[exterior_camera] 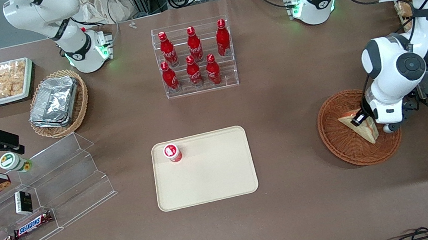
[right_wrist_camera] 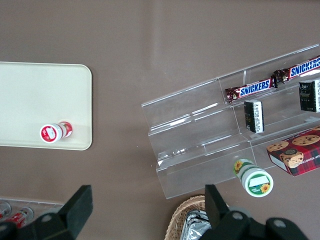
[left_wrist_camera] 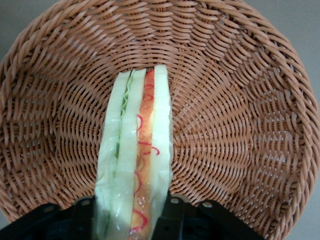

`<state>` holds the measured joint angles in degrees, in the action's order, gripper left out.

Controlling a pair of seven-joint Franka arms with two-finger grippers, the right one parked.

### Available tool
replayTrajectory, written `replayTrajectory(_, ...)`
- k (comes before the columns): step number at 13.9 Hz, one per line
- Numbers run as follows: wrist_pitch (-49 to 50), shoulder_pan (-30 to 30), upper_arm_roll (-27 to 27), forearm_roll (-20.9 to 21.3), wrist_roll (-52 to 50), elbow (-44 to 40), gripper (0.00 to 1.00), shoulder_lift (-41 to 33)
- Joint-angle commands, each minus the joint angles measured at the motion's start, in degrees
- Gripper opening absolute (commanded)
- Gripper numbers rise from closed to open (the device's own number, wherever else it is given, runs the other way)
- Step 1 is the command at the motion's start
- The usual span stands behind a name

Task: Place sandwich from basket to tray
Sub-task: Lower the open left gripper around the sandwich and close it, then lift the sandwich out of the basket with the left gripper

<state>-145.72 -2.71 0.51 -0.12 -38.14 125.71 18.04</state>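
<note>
Front view: the gripper (exterior_camera: 365, 118) is down inside the basket (exterior_camera: 342, 150), toward the working arm's end of the table, with the arm's wrist covering most of it. The sandwich (exterior_camera: 362, 125) shows only as a pale wedge lying in the basket, one tip toward the parked arm's end and its broader part nearer the front camera.

Left wrist view: gives what the front view hides. The sandwich (left_wrist_camera: 136, 160) stands on edge, its layers facing the camera: pale bread outside, green filling on one side, orange-red on the other. Its long axis runs straight out from the gripper (left_wrist_camera: 131, 215) toward the basket's (left_wrist_camera: 240, 100) woven wall. The two dark fingers (left_wrist_camera: 177, 217) sit against either bread face, pinching the sandwich at its near end.

Right wrist view: the basket is out of sight. It shows the tray (right_wrist_camera: 35, 100) with a small red bottle with a white cap (right_wrist_camera: 55, 132) on it. The front view places the tray (exterior_camera: 214, 172) mid-table, well apart from the basket.
</note>
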Motion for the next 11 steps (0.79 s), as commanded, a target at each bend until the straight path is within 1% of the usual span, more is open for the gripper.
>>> replayTrajectory(1,-0.6,0.8,0.1,1.1,-0.4,0.3,0.0,-0.7)
replayTrajectory(3,5.8,0.8,0.1,1.1,2.4,-3.1,0.0,-0.9)
replayTrajectory(5,19.1,0.8,0.1,1.1,6.1,-10.4,0.0,-1.3)
replayTrajectory(7,32.2,0.9,0.2,0.9,11.6,-19.8,0.0,-1.3)
replayTrajectory(9,40.5,0.8,0.1,0.7,14.9,-27.2,0.0,-1.0)
replayTrajectory(11,45.9,0.2,-0.3,0.9,15.0,-33.6,0.0,-1.3)
